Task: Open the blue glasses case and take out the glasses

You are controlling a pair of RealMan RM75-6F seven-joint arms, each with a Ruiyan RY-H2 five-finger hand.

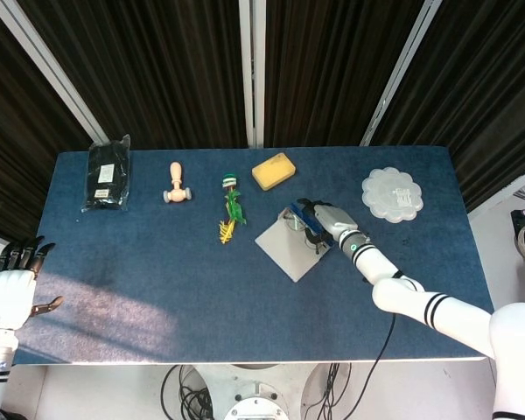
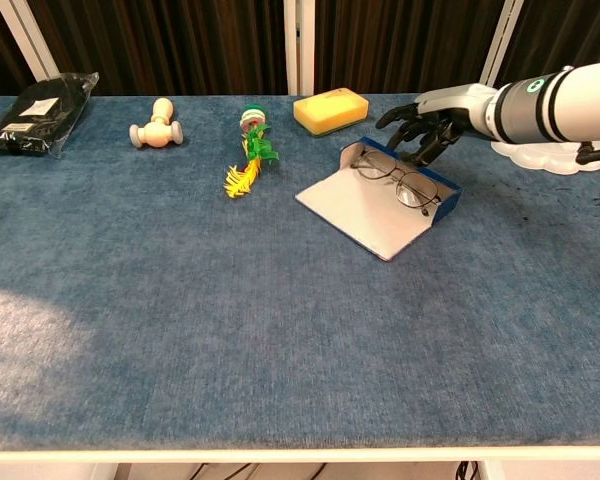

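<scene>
1. Head view: left hand (image 1: 9, 287) sits off the table's near left corner, beyond the left edge, palm empty, fingers apart and extended. It touches nothing and does not appear in the chest view.
2. Table (image 2: 280, 330) is covered in blue cloth; the near half carries only a pale patch of light at the near left.
3. Blue glasses case (image 2: 385, 205) lies open right of centre, white lid flap spread flat toward the near side, blue tray on the far side.
4. Glasses (image 2: 400, 180) rest in the tray, wire frame and lenses visible, not lifted out.
5. Right hand (image 2: 425, 125) is over the far right end of the case, fingers curled downward at the tray rim and the glasses. Cannot tell whether they actually grip the frame.
6. Toward the far edge, left to right: black packet (image 2: 35, 112) at the far left corner, wooden piece (image 2: 157, 125), green and yellow toy (image 2: 250, 150), yellow sponge (image 2: 330, 109), white scalloped plate (image 1: 392, 194) near the far right corner.
</scene>
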